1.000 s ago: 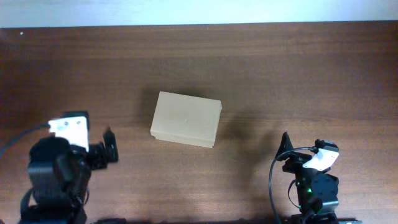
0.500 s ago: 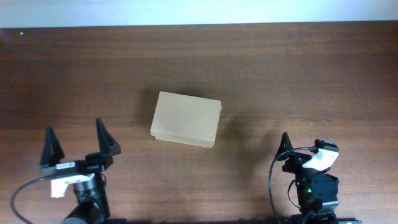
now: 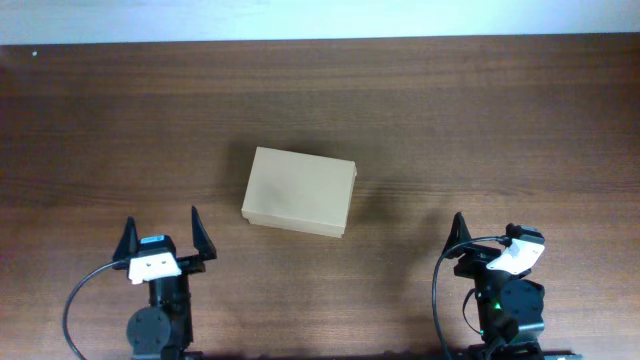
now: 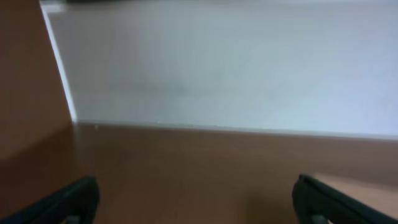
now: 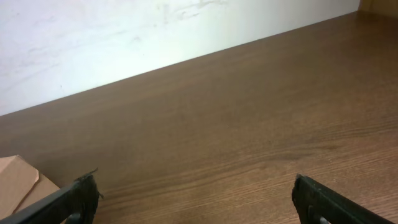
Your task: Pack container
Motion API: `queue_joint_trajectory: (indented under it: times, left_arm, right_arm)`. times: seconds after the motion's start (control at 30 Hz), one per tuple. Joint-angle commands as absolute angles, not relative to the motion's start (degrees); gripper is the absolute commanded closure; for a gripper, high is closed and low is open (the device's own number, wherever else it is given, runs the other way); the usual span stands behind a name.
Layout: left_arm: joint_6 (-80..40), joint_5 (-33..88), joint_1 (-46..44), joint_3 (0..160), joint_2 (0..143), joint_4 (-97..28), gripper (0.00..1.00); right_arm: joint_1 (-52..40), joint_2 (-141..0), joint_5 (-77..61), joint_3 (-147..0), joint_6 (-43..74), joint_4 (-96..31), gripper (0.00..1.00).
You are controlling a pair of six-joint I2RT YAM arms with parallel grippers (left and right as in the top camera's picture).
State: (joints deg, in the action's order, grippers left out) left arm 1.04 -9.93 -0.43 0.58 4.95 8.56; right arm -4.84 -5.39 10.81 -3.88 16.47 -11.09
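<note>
Container [image 3: 299, 191] closed, contents unseen, left gripper [image 3: 162, 228] spread, right gripper [image 5: 193, 183] spread, partly hidden

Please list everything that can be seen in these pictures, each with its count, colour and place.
small rectangular tan cardboard box: one, tan, lid shut, near the middle of the table, slightly turned, apart from both grippers
wooden table: one, dark brown, fills most of the overhead view
wall: one, whitish, along the far edge of the table
left gripper: one, black fingers with a white part behind them, at the near edge, to the left of the box, open and empty
right gripper: one, black fingers, at the near edge, to the right of the box, open and empty
</note>
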Motion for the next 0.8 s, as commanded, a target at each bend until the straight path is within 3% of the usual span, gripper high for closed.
queue_joint_trajectory:
  times: [0.0,0.13,0.77]
  left_arm:
    - [1.1,-10.3,-0.7,0.5,4.4,3.9,0.00]
    - [1.1,-10.3,-0.7,0.5,4.4,-4.3,0.00]
    - [1.1,-10.3,-0.7,0.5,4.3,-3.7,0.00]
  right_arm:
    - [-4.4,-5.0,10.5,-3.4,16.6,-11.1,0.01]
    - [-4.4,-5.0,10.5,-3.4,16.6,-11.1,0.01]
    - [-4.4,-5.0,10.5,-3.4,16.6,-11.1,0.01]
